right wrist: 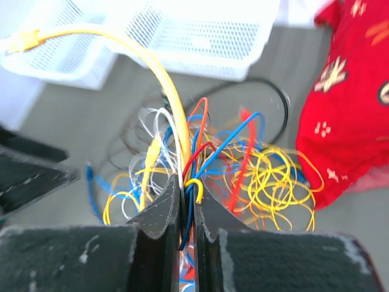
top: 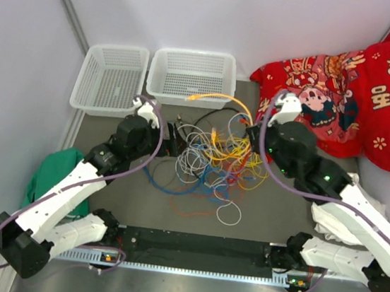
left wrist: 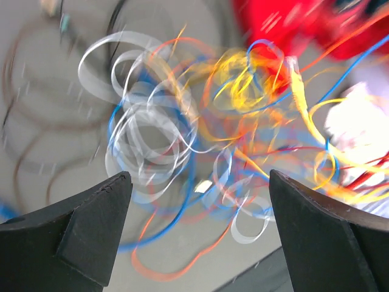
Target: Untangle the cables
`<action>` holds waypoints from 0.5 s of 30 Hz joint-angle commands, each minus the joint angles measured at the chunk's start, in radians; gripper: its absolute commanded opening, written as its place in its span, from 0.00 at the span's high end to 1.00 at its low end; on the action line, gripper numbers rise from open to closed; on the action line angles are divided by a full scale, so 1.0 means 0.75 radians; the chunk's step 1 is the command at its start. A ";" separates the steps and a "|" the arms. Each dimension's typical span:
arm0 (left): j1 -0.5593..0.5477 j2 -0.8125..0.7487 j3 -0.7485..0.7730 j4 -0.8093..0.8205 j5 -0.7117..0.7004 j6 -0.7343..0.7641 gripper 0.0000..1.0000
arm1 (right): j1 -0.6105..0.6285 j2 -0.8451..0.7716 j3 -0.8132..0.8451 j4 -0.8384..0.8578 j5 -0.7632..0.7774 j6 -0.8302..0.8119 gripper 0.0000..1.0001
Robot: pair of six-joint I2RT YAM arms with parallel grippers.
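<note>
At the near edge of the desk (top: 272,216) a black rail (top: 197,244) runs between the two arm bases, with a crumpled green cloth (top: 53,171) off to the left and a white cloth (top: 328,223) under the right arm. Just beyond, in the middle of the desk between the arms, lie the cables (top: 210,166): a loose tangle of white, blue, orange, red and yellow loops, the white and blue ones mostly on the left and the yellow ones massed on the right. The left claw (left wrist: 200,182) hangs released at the left edge of the heap, its two dark fingers (left wrist: 97,225) spread wide and holding nothing; its own view is blurred, so the strands below it cannot be told apart cleanly. The right claw (right wrist: 188,194) is clenched at the right side of the tangle, pinching a thin bundle that seems to include a yellow loop and blue and red strands. From those closed jaws a thicker yellow cable (right wrist: 146,55) rises and arcs leftward, its plug end (right wrist: 24,41) reaching the front wall of the nearer white basket (top: 192,53). A black cable (right wrist: 273,97) loops on the desk behind the heap. A second white basket (top: 119,48) stands just beside the first on the left, and a red patterned cushion (top: 344,93) leans at the far right corner.
</note>
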 commanded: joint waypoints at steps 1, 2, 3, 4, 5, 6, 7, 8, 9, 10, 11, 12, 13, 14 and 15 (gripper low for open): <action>-0.002 -0.051 0.095 0.306 0.037 0.030 0.01 | 0.009 -0.069 0.092 -0.068 -0.092 -0.056 1.00; -0.002 -0.051 0.091 0.352 0.044 0.028 0.01 | 0.007 -0.085 0.093 -0.068 -0.113 -0.054 1.00; -0.002 -0.049 0.089 0.397 0.042 0.024 0.01 | 0.007 -0.092 0.087 -0.066 -0.130 -0.052 1.00; 0.000 -0.041 0.095 0.425 0.044 0.018 0.01 | 0.009 -0.096 0.080 -0.066 -0.138 -0.050 1.00; -0.002 -0.032 0.101 0.456 0.046 0.009 0.01 | 0.007 -0.100 0.058 -0.066 -0.138 -0.036 1.00; -0.002 -0.022 0.109 0.468 0.048 -0.007 0.01 | 0.009 -0.112 0.044 -0.060 -0.144 -0.034 1.00; -0.002 -0.018 0.112 0.483 0.058 -0.017 0.01 | 0.009 -0.116 0.009 -0.057 -0.146 -0.027 1.00; -0.002 -0.016 0.110 0.538 0.076 -0.025 0.01 | 0.009 -0.122 -0.012 -0.049 -0.148 -0.011 1.00; 0.000 -0.020 0.103 0.560 0.086 -0.048 0.01 | 0.009 -0.129 -0.032 -0.041 -0.150 -0.007 1.00; -0.002 -0.022 0.087 0.591 0.099 -0.062 0.01 | 0.009 -0.131 -0.069 -0.029 -0.158 0.001 1.00; -0.002 -0.026 0.081 0.616 0.105 -0.076 0.01 | 0.009 -0.131 -0.085 -0.021 -0.162 0.015 1.00; -0.002 -0.032 0.071 0.673 0.107 -0.097 0.01 | 0.009 -0.131 -0.100 -0.017 -0.164 0.024 1.00; -0.002 -0.030 0.055 0.697 0.105 -0.105 0.01 | 0.007 -0.129 -0.126 0.000 -0.181 0.028 1.00; -0.002 -0.022 0.056 0.712 0.101 -0.119 0.01 | 0.009 -0.129 -0.138 0.006 -0.187 0.038 1.00; 0.000 0.000 0.056 0.730 0.099 -0.148 0.01 | 0.009 -0.129 -0.145 0.012 -0.195 0.044 1.00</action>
